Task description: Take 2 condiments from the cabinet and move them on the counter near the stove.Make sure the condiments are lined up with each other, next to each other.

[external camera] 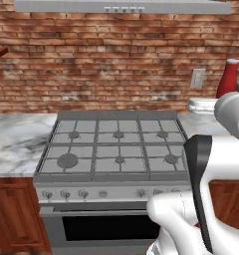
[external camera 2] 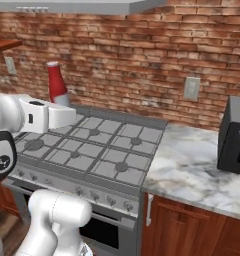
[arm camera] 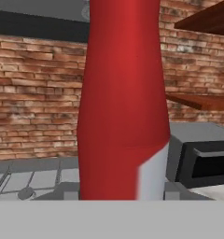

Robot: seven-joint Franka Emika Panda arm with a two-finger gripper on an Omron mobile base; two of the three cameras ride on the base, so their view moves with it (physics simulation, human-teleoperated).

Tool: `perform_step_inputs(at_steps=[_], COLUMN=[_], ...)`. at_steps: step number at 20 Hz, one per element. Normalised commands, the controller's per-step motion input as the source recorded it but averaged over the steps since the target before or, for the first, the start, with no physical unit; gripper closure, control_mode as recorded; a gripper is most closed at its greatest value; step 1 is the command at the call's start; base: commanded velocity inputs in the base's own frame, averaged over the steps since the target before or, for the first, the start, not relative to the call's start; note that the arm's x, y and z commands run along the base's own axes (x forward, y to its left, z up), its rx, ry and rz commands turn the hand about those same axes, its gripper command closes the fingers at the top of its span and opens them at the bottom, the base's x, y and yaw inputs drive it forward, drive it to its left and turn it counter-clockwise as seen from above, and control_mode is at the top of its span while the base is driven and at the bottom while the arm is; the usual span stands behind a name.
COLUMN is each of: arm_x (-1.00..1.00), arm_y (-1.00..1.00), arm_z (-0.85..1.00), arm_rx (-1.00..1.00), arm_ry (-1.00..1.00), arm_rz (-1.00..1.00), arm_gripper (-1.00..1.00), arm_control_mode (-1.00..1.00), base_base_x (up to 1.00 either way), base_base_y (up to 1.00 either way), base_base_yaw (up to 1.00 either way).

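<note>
Over the far right corner of the stove (external camera: 116, 149), against the brick wall (external camera: 116, 55), the red squeeze bottle (external camera: 227, 78) stands upright with its pale cap on top. From the right base view the same bottle (external camera 2: 57, 85) rises just behind the white forearm, above the stove's back edge. In the hand view the bottle (arm camera: 123, 102) sits dead centre and very close, its red body running top to bottom. The gripper's fingertips are hidden there, but the bottle sits squarely between them; it looks gripped at a medium width, though contact itself cannot be seen. Marble bench (external camera 2: 192, 170) lies right of the stove. A dark microwave (external camera 2: 234, 135) sits on it.
</note>
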Motion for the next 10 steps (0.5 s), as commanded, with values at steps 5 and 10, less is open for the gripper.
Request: perform_step_inputs(at_steps=[5, 10], arm_x=[0.0, 0.0], arm_y=[0.0, 0.0], arm_z=[0.0, 0.0], arm_rx=[0.0, 0.0], arm_ry=[0.0, 0.0], arm_rz=[0.0, 0.0], arm_gripper=[1.0, 1.0], arm_control_mode=[1.0, 1.0], base_base_x=[0.55, 0.58], base_base_y=[0.0, 0.0], base_base_yaw=[-0.09, -0.12])
